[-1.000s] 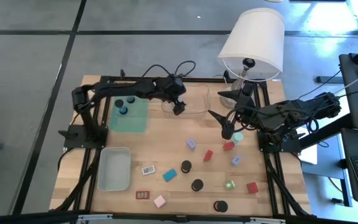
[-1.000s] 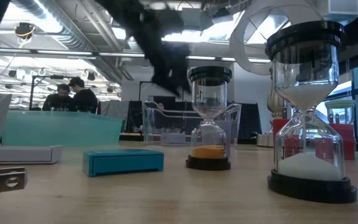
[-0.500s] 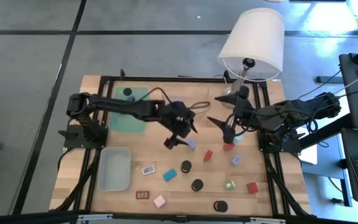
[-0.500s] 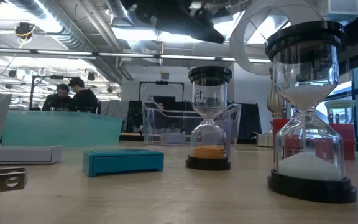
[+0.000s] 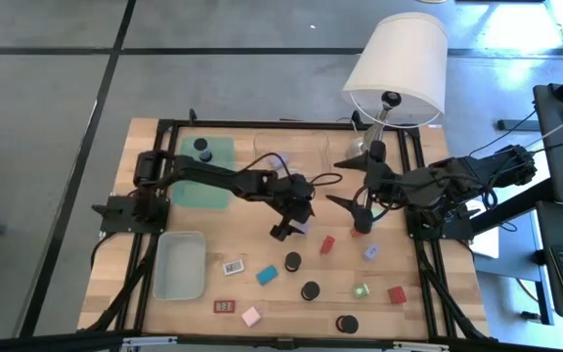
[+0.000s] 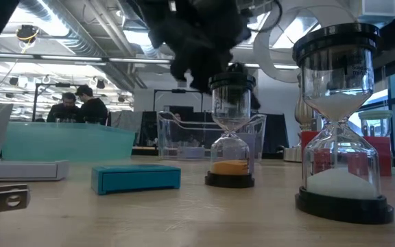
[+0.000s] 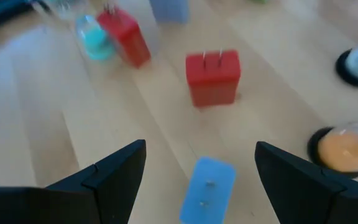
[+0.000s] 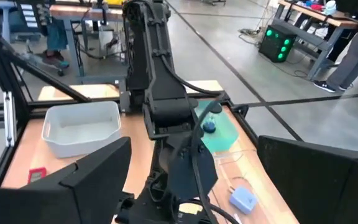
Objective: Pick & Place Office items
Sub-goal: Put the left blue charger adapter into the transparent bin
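My left gripper (image 5: pixel 283 229) (image 7: pixel 201 146) is open and hovers at mid-table over a lilac block (image 5: pixel 302 227) (image 7: pixel 207 190), which lies flat on the wood below and between the fingers, untouched. My right gripper (image 5: pixel 348 203) (image 8: pixel 194 142) is open and empty above a red block (image 5: pixel 361 231), right of centre. More pieces lie on the table: red blocks (image 5: pixel 327 243) (image 7: pixel 213 78), a lilac block (image 5: pixel 370 252), a teal block (image 5: pixel 267 275), a pink block (image 5: pixel 252 315), black-capped sand timers (image 5: pixel 292 261) (image 6: pixel 230 130) and flat labelled rectangles (image 5: pixel 233 266).
A grey tray (image 5: pixel 179 264) stands near left. A green mat (image 5: pixel 203 181) with two black caps lies far left, and a clear tray (image 5: pixel 296 161) is beside it. A white-shaded lamp (image 5: pixel 396 68) stands at the far right. People sit in the room beyond (image 6: pixel 77 106).
My left gripper has swung from over the clear tray toward the table's near edge and a little right. It now stands low over the lilac block at mid-table, with its arm stretched across the table.
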